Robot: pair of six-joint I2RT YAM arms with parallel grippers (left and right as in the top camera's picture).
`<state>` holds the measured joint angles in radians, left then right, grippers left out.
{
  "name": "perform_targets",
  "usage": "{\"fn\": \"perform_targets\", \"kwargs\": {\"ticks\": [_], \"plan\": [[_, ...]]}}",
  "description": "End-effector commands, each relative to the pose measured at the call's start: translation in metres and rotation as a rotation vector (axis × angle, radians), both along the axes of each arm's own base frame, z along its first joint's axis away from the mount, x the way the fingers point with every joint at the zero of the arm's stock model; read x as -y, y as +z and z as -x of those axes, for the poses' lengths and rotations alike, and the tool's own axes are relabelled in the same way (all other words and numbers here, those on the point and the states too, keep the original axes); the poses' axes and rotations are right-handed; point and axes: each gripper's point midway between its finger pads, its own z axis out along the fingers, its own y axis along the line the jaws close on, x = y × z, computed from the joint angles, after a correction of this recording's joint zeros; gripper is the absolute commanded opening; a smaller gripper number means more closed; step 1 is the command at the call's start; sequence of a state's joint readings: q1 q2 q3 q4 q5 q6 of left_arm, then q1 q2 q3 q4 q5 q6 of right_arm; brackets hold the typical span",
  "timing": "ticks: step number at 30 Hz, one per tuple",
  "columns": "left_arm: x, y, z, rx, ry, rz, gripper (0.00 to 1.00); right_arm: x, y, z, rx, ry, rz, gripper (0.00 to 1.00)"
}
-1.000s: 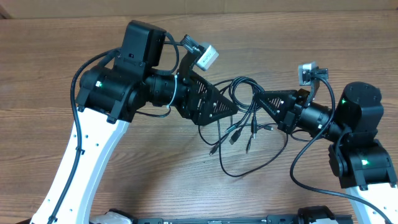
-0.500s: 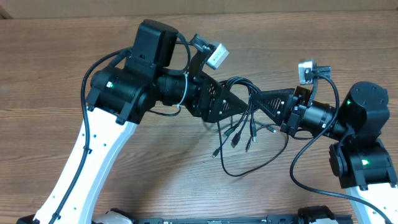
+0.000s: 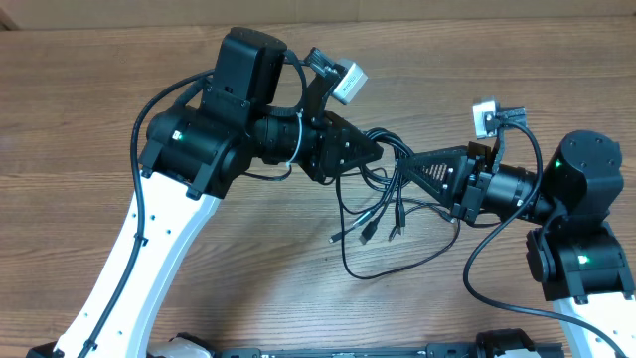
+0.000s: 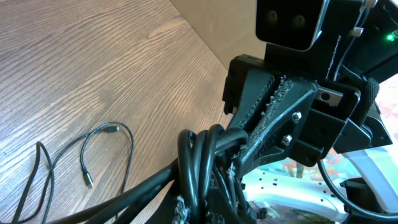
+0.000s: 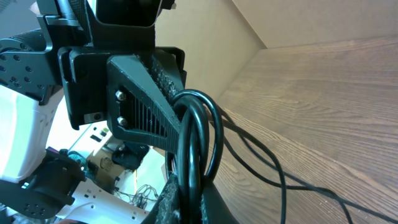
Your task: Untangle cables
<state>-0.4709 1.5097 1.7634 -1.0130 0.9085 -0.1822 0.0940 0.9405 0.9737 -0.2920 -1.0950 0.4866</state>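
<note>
Overhead, the bunch of thin black flexible cables with small plug ends (image 3: 383,194) hung between the 2 arms above the brown wood-grain bench (image 3: 99,119). Its knotted upper part was caught where the tips of the hands met. The black triangular left hand (image 3: 374,151) was closed on the bunch from one side, and the black triangular right hand (image 3: 419,165) was closed on it from the other, the 2 tips close together. Both wrist views showed coiled black loops pinched at the fingers with the opposite hand just behind. Below the grip, several loose ends with small plug connectors (image 3: 366,237) dangled, and 1 long loop (image 3: 397,267) trailed onto the bench.

These cords looked light, soft and limp, so they would probably sag and slide through a loose pinch rather than hold any shape. The plugs could snag on neighbouring loops. A better hold would likely be on 1 single strand near the knot, not the whole bundle, with gentle pulls apart so nothing tightens.
</note>
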Motion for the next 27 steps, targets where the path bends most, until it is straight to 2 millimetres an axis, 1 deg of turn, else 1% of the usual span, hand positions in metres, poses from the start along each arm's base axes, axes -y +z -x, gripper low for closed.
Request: {"fn": "perform_targets", "kwargs": {"ticks": [1, 3, 4, 5, 6, 7, 10, 11, 12, 14, 15, 19, 21, 23, 25, 26, 27], "plan": [[0.002, 0.005, -0.001, 0.09, -0.037, 0.002, 0.04, -0.002, 0.006, 0.007, 0.031, 0.028, -0.002, 0.14], [0.001, 0.004, 0.0, 0.127, -0.057, -0.003, 0.04, -0.002, 0.005, 0.007, 0.057, 0.031, 0.011, 0.36], [0.001, 0.004, 0.0, 0.146, -0.069, -0.007, 0.04, -0.002, 0.004, 0.007, 0.076, 0.033, 0.021, 0.5], [0.001, 0.002, 0.001, 0.165, -0.082, -0.012, 0.04, -0.002, 0.003, 0.007, 0.094, 0.035, 0.03, 0.58], [0.0, 0.001, 0.002, 0.192, -0.099, -0.017, 0.04, -0.002, 0.002, 0.008, 0.119, 0.038, 0.04, 0.64], [-0.001, 0.0, 0.003, 0.212, -0.113, -0.022, 0.04, -0.002, 0.002, 0.008, 0.141, 0.041, 0.049, 0.66], [-0.002, -0.003, 0.006, 0.244, -0.139, -0.033, 0.04, -0.002, 0.002, 0.008, 0.209, 0.047, 0.074, 0.66], [-0.002, -0.003, 0.006, 0.242, -0.14, -0.033, 0.04, -0.002, 0.002, 0.008, 0.218, 0.048, 0.077, 0.66], [-0.002, -0.003, 0.006, 0.241, -0.14, -0.034, 0.04, -0.002, 0.002, 0.008, 0.229, 0.049, 0.081, 0.61], [-0.002, -0.003, 0.007, 0.24, -0.145, -0.03, 0.04, -0.002, 0.002, 0.008, 0.231, 0.049, 0.081, 0.47], [-0.001, -0.002, 0.008, 0.24, -0.148, -0.027, 0.04, -0.002, 0.002, 0.008, 0.231, 0.05, 0.081, 0.43], [0.002, -0.001, 0.009, 0.25, -0.154, -0.023, 0.04, -0.002, 0.002, 0.01, 0.239, 0.061, 0.08, 0.36], [0.002, 0.0, 0.008, 0.255, -0.153, -0.02, 0.04, -0.004, 0.004, 0.016, 0.281, 0.099, 0.082, 0.31], [0.002, 0.0, 0.008, 0.255, -0.151, -0.018, 0.04, -0.005, 0.004, 0.018, 0.292, 0.115, 0.08, 0.23], [0.002, 0.001, 0.007, 0.255, -0.147, -0.017, 0.04, -0.005, 0.004, 0.018, 0.29, 0.115, 0.08, 0.08], [0.003, 0.001, 0.006, 0.258, -0.146, -0.016, 0.04, -0.005, 0.003, 0.018, 0.288, 0.115, 0.08, 0.04], [0.003, 0.002, 0.006, 0.261, -0.145, -0.015, 0.04, -0.005, 0.003, 0.018, 0.285, 0.115, 0.08, 0.04]]}}
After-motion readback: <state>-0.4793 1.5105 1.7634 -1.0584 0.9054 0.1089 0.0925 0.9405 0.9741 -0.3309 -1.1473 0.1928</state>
